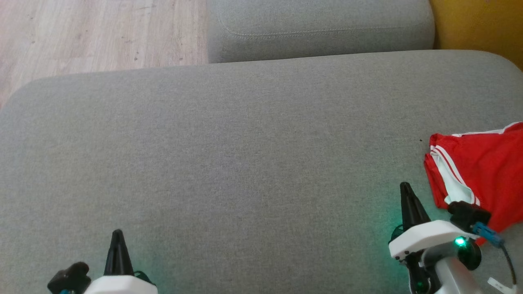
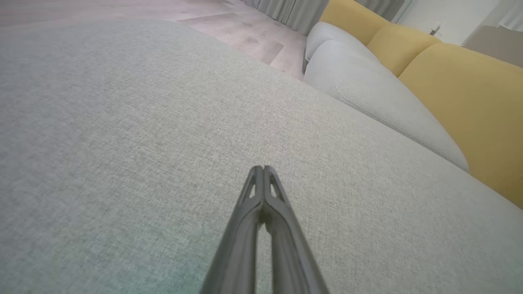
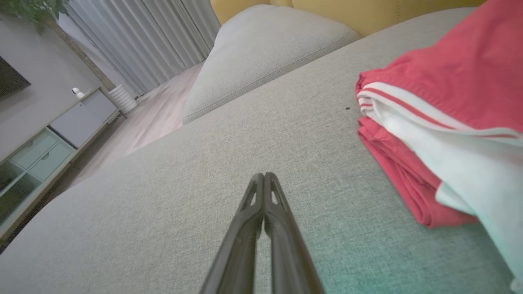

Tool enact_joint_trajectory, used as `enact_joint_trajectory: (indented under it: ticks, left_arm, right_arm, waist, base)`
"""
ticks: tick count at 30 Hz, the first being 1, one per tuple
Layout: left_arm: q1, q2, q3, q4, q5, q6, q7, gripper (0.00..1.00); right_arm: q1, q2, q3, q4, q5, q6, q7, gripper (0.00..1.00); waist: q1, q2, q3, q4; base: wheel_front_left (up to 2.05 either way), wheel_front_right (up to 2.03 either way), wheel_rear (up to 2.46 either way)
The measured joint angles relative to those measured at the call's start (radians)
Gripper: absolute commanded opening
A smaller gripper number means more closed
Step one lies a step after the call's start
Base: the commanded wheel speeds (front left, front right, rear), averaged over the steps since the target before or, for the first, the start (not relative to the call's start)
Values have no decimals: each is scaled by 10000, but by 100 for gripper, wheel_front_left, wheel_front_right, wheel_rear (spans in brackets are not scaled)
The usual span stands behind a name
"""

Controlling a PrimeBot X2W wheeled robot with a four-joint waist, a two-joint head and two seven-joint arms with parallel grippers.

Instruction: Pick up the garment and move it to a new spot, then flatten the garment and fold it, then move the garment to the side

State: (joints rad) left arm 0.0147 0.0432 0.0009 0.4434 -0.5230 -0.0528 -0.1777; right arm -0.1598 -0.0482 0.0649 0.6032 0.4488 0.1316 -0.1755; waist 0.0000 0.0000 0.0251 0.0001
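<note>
Red with white side stripes, the garment (image 1: 482,171) lies in stacked layers at the right edge of the head view. It rests on the grey sofa cushion (image 1: 245,143) and is partly cut off by the frame. It looks folded and set aside already, so I judge the step in hand to be the close of the task: getting clear without disturbing the fold.

The right claw (image 1: 405,188) stands just left of the garment, fingers pressed together and holding nothing. The left claw (image 1: 117,233), at the lower left, is likewise pressed together and empty, well apart from the cloth.

To do this well, the right arm should draw toward the lower left of the frame, away from the layered edge. That way neither the fingers nor the cable (image 1: 508,261) by the wrist catches the striped hem. If more lifting is due, the claw would have to spread first.

The right wrist view adds the fold seen side-on, with red layers beneath a white panel. It also adds a cabinet (image 3: 61,130) and curtains (image 3: 143,41) at the upper left. The left wrist view gives the yellow backrest (image 2: 461,98) at the right and grey cushion ahead of its fingers.
</note>
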Motion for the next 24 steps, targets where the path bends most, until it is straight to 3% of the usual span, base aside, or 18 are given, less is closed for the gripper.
enact_joint_trajectory:
  ticks: [24]
  left_arm:
    - [-119,-2,221,-397,-2696,-182,723,0]
  right_arm:
    - [69,2,-474,-782,2878,0,719,0]
  waist:
    - [0,0,-55,0]
  base:
    - [0,0,0]
